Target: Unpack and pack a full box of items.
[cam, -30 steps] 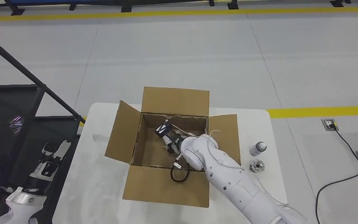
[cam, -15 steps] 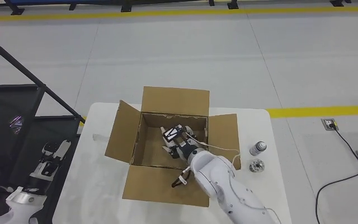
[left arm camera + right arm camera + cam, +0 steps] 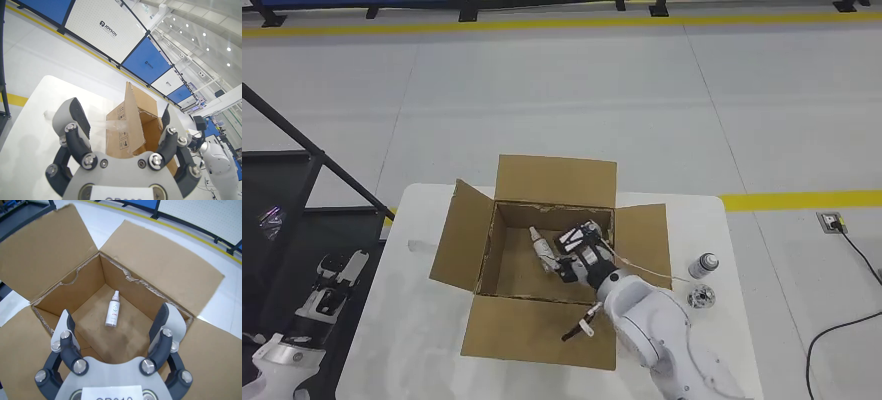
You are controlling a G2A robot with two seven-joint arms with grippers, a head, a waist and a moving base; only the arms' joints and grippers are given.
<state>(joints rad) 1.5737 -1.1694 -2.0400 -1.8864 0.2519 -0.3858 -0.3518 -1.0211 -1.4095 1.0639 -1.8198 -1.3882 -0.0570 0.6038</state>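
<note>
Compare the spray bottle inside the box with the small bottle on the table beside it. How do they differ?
The spray bottle lies on its side on the box floor; the small bottle appears to stand upright on the table outside it. The spray bottle has a pale top; the small bottle's top looks dark. Both have white bodies.

Glossy white arm (image 3: pixel 654 322); left hand (image 3: pixel 121 106), right hand (image 3: pixel 116 309) alike: grey plate, silver screws, black-padded fingers (image 3: pixel 70 323).
</note>
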